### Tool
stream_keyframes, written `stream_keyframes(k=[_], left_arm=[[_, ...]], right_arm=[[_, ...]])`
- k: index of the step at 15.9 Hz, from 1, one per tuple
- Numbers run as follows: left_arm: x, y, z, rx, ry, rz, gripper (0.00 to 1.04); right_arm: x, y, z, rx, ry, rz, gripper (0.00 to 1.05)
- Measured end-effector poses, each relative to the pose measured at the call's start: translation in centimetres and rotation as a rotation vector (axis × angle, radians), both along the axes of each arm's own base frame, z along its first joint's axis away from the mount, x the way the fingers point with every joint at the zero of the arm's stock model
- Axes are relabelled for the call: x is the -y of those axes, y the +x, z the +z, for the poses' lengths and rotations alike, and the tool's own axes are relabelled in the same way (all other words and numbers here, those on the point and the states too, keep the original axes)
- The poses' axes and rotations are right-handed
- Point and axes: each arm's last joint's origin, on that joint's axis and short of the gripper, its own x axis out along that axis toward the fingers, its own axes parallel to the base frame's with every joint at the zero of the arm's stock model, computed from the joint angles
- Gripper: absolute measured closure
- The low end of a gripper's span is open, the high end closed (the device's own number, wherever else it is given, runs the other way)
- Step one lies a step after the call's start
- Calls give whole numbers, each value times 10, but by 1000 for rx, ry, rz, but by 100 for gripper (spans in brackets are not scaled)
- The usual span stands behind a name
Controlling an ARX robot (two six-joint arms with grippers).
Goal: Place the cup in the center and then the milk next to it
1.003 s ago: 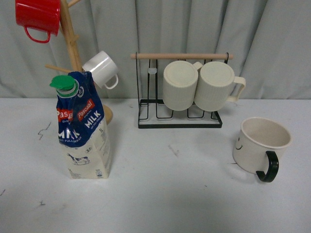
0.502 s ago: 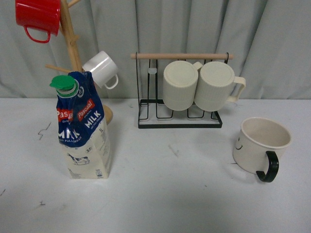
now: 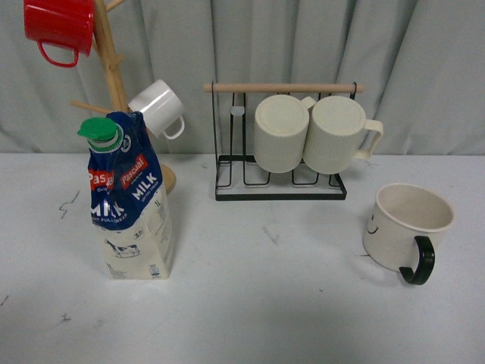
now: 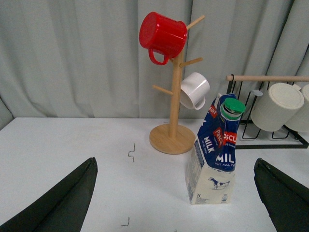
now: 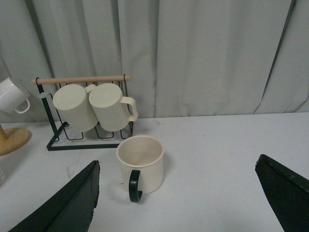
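Fingers (image 4: 63,203) of the left end effector (image 4: 175,163) show as two dark wedges at the edges of the left wrist view. They are spread wide with nothing between them, so it is released. It hangs above the desk (image 4: 72,145) and faces the milk (image 4: 215,154). The right end effector (image 5: 178,163) is released too, its two dark fingers far apart, poised above the desk and facing the cup (image 5: 141,164). In the front view the one cup stands upright on the desk's right side, its black handle turned toward the camera, near the wire rack (image 3: 280,195) but not touching it. The one milk carton stands upright on the left side, just in front of the wooden mug tree (image 3: 114,76) and well apart from the cup. Counting the cup there are five mugs: two ribbed cream mugs (image 3: 282,133) hanging side by side on the rack, one red mug (image 3: 59,23) and one white mug (image 3: 158,108) on the tree.
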Motion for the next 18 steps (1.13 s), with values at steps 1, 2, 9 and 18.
stream_keyframes(k=[1, 2, 9, 18], left_arm=[[0, 0, 0, 0, 0, 0, 7], [0, 0, 0, 0, 0, 0, 7], [0, 0, 0, 0, 0, 0, 7], [0, 0, 0, 0, 0, 0, 7]], right_arm=[[0, 0, 0, 0, 0, 0, 6], [0, 0, 0, 0, 0, 0, 6], [0, 0, 0, 0, 0, 0, 6], [30, 105, 91, -2, 120, -148, 6]])
